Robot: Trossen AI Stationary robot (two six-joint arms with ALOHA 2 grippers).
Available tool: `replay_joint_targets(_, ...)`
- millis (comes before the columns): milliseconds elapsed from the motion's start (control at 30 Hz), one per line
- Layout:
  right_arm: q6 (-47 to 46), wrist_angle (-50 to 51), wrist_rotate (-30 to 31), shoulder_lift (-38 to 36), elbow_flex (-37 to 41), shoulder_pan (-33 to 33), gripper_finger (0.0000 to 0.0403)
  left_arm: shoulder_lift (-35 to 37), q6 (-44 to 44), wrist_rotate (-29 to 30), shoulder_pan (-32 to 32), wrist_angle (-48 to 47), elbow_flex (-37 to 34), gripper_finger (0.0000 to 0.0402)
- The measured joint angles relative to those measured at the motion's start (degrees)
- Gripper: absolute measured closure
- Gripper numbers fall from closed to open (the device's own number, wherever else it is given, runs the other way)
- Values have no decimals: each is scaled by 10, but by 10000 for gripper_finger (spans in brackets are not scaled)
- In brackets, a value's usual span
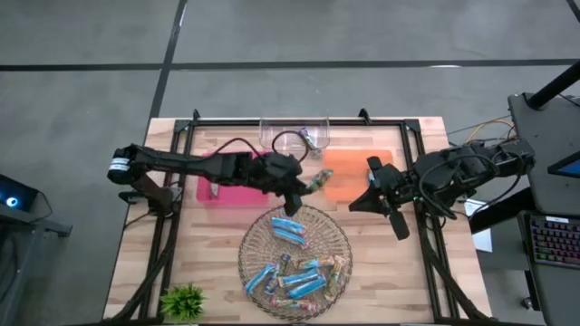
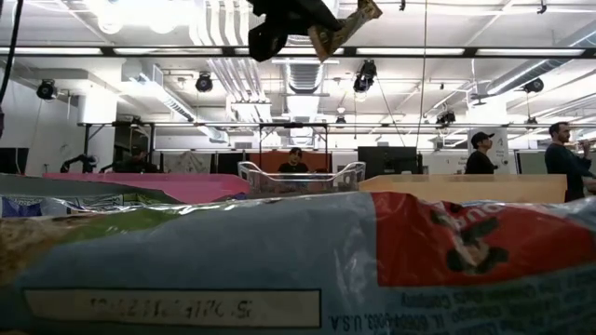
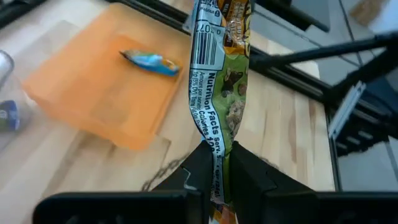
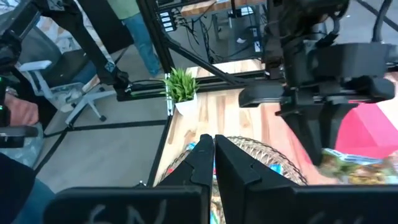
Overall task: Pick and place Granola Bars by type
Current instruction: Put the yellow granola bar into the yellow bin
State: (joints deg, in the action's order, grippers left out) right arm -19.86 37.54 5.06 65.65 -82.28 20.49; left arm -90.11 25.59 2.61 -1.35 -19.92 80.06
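A green-wrapped granola bar (image 3: 219, 93) hangs clamped in the left gripper (image 1: 292, 201), held above the table between the wire basket (image 1: 337, 237) of bars and the orange tray (image 1: 358, 172). One blue bar (image 3: 151, 61) already lies in that tray. The right gripper (image 1: 391, 210) waits beside it, jaws together, nothing blocking the way.

On the green granola bar (image 3: 216, 93) pinched in the left gripper's (image 3: 217, 163) jaws you can read "Nutrition Facts", a barcode above it and the digits "07". In the low view, the blue wrapper (image 2: 279, 270) against the lens carries mirrored, unreadable print ending "U.S.A".
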Motion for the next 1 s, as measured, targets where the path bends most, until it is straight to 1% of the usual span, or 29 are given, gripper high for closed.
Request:
replay_joint_targets(133, 0, 0, 25, 0, 0, 0, 394, -6, 18, -2, 24, 31, 15, 374)
replay_joint_targets(233, 5, 0, 26, 0, 0, 0, 394, -6, 36, -4, 39, 61, 17, 374)
replay_joint_targets(400, 8, 0, 26, 0, 0, 0, 394, -7, 95, -12, 60, 117, 10, 374)
replay_joint_targets(500, 9, 0, 26, 0, 0, 0, 394, -19, 116, -19, 66, 152, 9, 374)
replay_joint_targets(600, 10, 0, 26, 0, 1, 0, 394, -44, 139, -31, 67, 186, 11, 374)
replay_joint_targets(667, 10, 0, 26, 0, 1, 0, 394, -62, 154, -32, 67, 192, 15, 374)
replay_joint_targets(833, 10, 0, 26, 0, 1, 0, 394, -114, 200, -31, 74, 218, 42, 374)
replay_joint_targets(1000, 10, 0, 33, 0, 1, 0, 394, -162, 277, -31, 86, 223, 70, 374)
